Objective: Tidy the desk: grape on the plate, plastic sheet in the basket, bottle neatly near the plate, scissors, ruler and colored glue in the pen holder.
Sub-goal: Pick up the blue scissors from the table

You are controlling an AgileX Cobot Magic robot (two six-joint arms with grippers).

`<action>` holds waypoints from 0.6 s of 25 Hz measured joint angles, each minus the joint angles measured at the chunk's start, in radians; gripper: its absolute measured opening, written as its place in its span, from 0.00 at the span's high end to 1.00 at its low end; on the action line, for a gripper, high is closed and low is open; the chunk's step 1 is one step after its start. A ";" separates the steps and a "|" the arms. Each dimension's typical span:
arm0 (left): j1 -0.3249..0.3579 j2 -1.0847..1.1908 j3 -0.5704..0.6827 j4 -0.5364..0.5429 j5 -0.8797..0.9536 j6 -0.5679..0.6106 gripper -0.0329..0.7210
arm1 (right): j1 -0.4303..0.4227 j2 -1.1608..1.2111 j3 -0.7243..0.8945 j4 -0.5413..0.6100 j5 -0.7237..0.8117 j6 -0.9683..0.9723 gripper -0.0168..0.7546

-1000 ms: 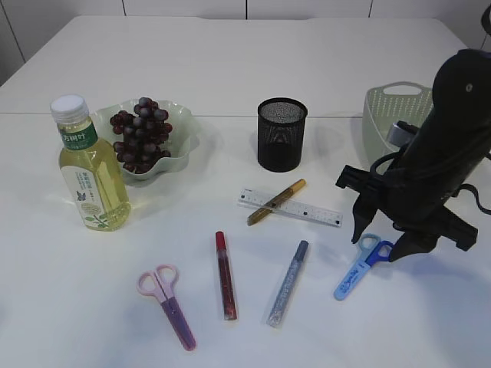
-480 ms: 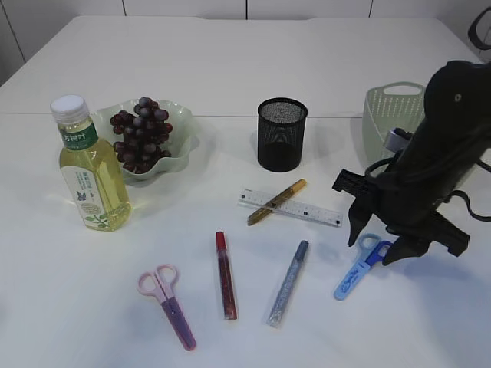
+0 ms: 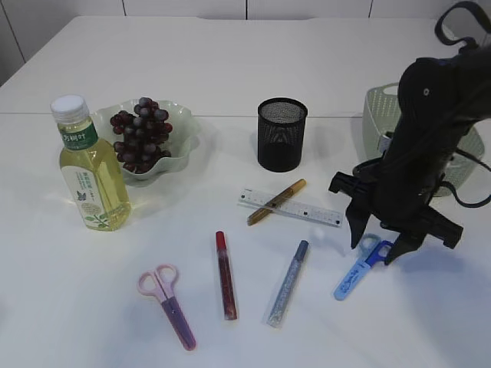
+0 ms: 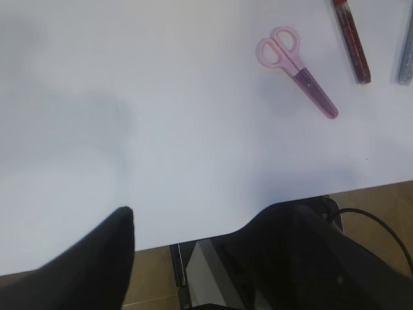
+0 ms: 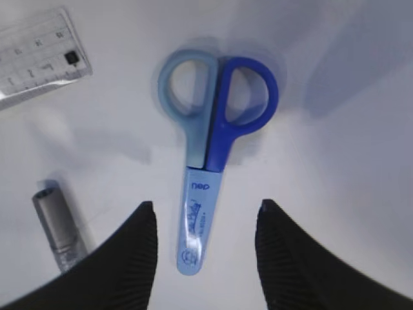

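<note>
The right gripper [image 3: 376, 245] has dropped closer over the blue scissors [image 5: 208, 177], jaws apart either side of the sheath and not yet gripping, so a pickup for the pen holder [image 3: 281, 133] looks imminent. The left gripper [image 4: 187, 226] idles open. I count two scissors, three glue pens, one ruler [image 3: 290, 207]; the basket's contents are hidden.
</note>
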State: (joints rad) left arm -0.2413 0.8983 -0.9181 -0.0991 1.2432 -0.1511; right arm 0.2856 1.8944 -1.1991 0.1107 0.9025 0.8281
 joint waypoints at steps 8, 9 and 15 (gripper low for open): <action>0.000 0.000 0.000 0.000 0.000 0.000 0.24 | 0.000 0.059 -0.009 0.031 0.020 0.004 0.47; 0.000 0.000 0.000 0.000 0.000 0.000 0.24 | 0.000 0.059 -0.009 0.031 0.012 0.006 0.48; 0.000 0.000 0.000 0.000 0.000 0.000 0.24 | 0.000 0.084 -0.009 0.053 -0.014 0.011 0.48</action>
State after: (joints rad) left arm -0.2413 0.8983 -0.9181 -0.0991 1.2432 -0.1511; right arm 0.2856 1.9786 -1.2084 0.1642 0.8884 0.8393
